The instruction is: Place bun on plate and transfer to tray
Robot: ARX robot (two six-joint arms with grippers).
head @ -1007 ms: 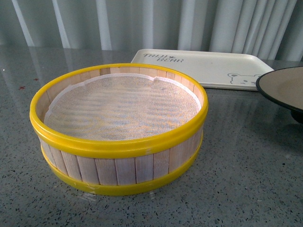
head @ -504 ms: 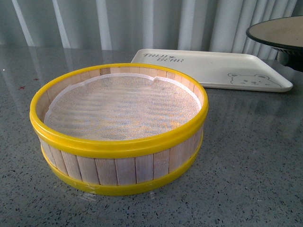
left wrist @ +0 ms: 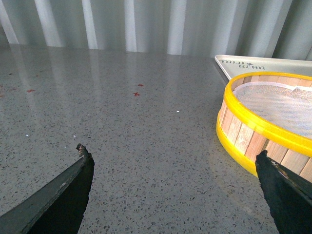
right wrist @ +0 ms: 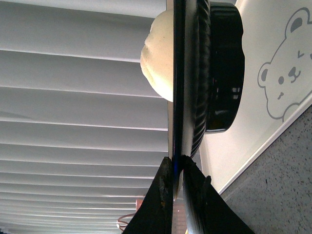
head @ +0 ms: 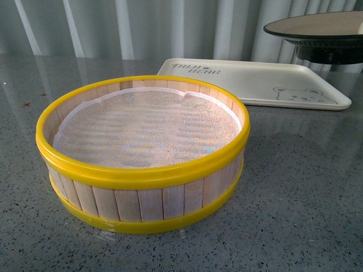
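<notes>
The black-rimmed plate (head: 317, 28) hangs in the air at the upper right of the front view, above the far right end of the cream tray (head: 255, 82). In the right wrist view I see the plate (right wrist: 200, 83) edge-on, its rim pinched by my shut right gripper (right wrist: 178, 163). The white bun (right wrist: 158, 58) rests on the plate's inner face. The tray (right wrist: 265, 92) with its bear outline lies beneath the plate's black foot. My left gripper (left wrist: 173, 161) stands open over bare tabletop beside the basket, holding nothing.
A yellow-rimmed wooden steamer basket (head: 142, 153) with a white mesh liner stands in the middle of the grey speckled table (head: 300, 192), in front of the tray. It shows beside my left gripper as the basket (left wrist: 265, 122). Pale curtains hang behind.
The plate has risen from table height at the right edge and moved left over the tray's far right end. The basket and tray have stayed put.
</notes>
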